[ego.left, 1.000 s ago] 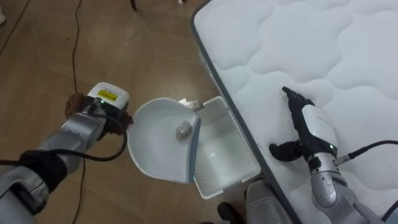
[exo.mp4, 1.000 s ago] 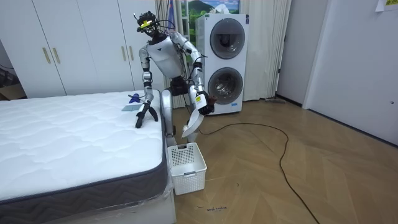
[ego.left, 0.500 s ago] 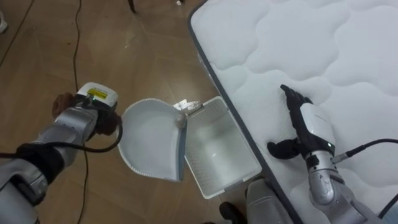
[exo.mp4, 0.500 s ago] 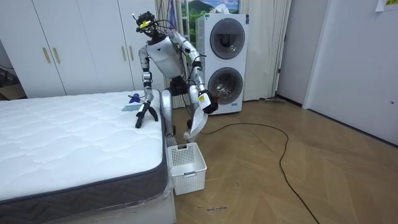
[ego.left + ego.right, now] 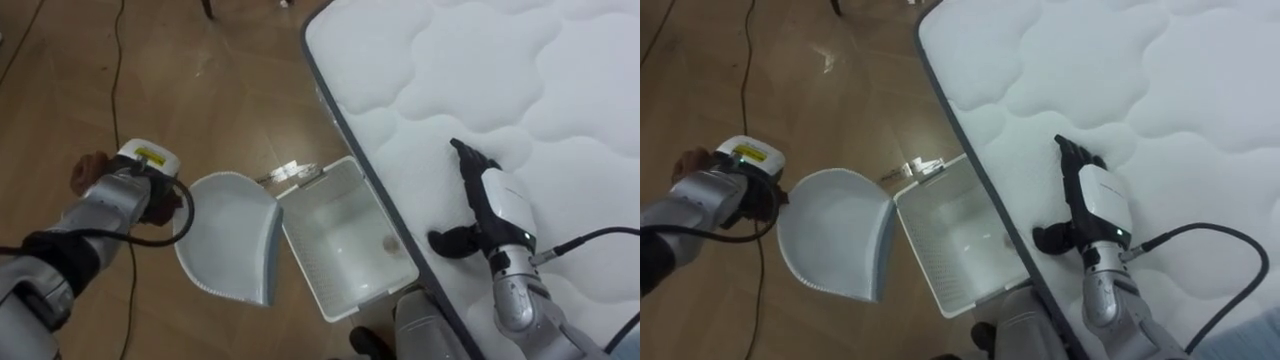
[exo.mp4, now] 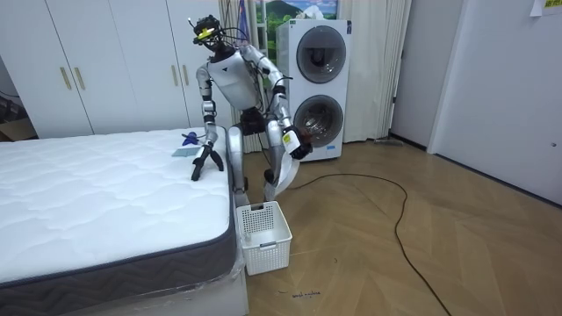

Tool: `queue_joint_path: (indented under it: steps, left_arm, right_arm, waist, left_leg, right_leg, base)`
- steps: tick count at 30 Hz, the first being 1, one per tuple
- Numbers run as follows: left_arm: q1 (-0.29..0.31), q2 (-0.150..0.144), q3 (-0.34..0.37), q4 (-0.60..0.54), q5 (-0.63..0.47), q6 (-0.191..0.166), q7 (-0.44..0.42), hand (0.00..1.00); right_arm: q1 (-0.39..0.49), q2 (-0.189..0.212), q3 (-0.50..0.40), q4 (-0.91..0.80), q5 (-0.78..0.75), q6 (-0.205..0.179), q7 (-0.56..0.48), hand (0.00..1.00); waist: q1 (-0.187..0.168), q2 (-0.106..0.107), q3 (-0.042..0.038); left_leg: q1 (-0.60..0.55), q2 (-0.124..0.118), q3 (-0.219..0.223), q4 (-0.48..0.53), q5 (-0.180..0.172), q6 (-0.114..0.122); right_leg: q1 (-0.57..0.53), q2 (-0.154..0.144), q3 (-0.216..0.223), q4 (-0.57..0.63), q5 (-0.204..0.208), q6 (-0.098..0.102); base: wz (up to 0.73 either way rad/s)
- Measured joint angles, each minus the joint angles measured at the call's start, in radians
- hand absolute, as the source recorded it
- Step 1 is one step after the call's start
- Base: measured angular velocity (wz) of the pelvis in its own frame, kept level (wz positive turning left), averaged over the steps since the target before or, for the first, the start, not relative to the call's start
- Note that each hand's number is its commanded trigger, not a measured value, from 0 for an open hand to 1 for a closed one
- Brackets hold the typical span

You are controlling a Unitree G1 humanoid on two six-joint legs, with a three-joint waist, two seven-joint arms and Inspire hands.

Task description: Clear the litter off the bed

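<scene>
White mattress [image 5: 500,80], one basket [image 5: 340,225], one dustpan [image 5: 225,235]

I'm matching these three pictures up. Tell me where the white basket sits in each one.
Left eye view: basket low centre, on the floor between dustpan and mattress.
Right eye view: basket low centre, slightly further left.
Room view: basket below centre, by the mattress's near corner.
Shared landmark: the mattress's dark edge beside it.
</scene>
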Motion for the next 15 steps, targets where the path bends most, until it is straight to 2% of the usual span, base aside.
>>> queue_joint_path:
  steps: [3,6,7,10,11,13,15]
  left_arm:
    - [-0.009,0.021,0.001,0.0,0.0,0.0,0.005,1.0]
    - [-0.012,0.044,0.0,0.002,0.01,0.0,0.005,1.0]
    - [-0.012,0.059,0.0,0.003,0.011,0.0,0.006,1.0]
    - [-0.014,0.11,0.0,0.003,0.008,0.0,0.014,1.0]
    - [-0.014,0.125,0.0,0.004,0.004,0.0,0.022,1.0]
    - [-0.015,0.151,0.001,0.007,-0.028,-0.001,0.039,1.0]
    - [-0.015,0.165,0.006,0.012,-0.049,-0.001,0.061,1.0]
  right_arm:
    - [0.002,0.0,-0.001,-0.002,0.0,0.0,-0.001,0.0]
    - [0.003,-0.013,-0.001,-0.019,-0.002,-0.001,-0.002,0.0]
    - [-0.002,-0.019,-0.001,-0.025,-0.003,-0.001,-0.002,0.0]
    - [0.0,-0.03,0.0,-0.03,-0.002,-0.002,0.0,0.0]
    - [-0.001,-0.03,0.0,-0.03,-0.002,-0.003,0.0,0.0]
    - [-0.007,-0.038,-0.001,-0.029,0.001,-0.01,-0.001,0.0]
    - [-0.001,-0.047,-0.006,-0.028,0.002,-0.017,0.0,0.0]
  waist:
    - [0.0,0.008,-0.0005]
    - [0.0,0.037,0.0011]
    - [0.0,0.051,0.0041]
    - [-0.003,0.074,0.0039]
    - [-0.003,0.091,0.0031]
    - [-0.003,0.11,0.0039]
    - [-0.003,0.115,0.0023]
  left_leg:
    - [0.003,-0.002,0.001,-0.002,0.0,0.0]
    - [0.02,-0.007,0.024,-0.013,0.0,0.0]
    - [0.031,-0.008,0.03,-0.015,0.0,0.001]
    - [0.065,-0.014,0.048,-0.034,0.0,0.001]
    - [0.077,-0.015,0.052,-0.037,0.0,0.001]
    - [0.097,-0.019,0.059,-0.046,0.0,0.001]
    - [0.119,-0.022,0.062,-0.053,0.0,0.001]
  right_leg:
    - [0.001,-0.001,0.001,0.004,0.0,0.0]
    - [0.004,-0.007,0.012,0.012,-0.001,0.001]
    - [0.009,-0.007,0.017,0.012,-0.001,0.001]
    - [0.024,-0.005,0.039,0.017,-0.002,0.002]
    - [0.034,-0.003,0.043,0.014,-0.002,0.003]
    - [0.046,-0.003,0.052,0.015,-0.003,0.004]
    - [0.062,-0.002,0.059,0.016,-0.005,0.006]
  base:
    - [0.0]
    - [-0.09]
    - [-0.16]
    - [-0.19]
    - [-0.21]
    - [-0.15]
    - [-0.12]
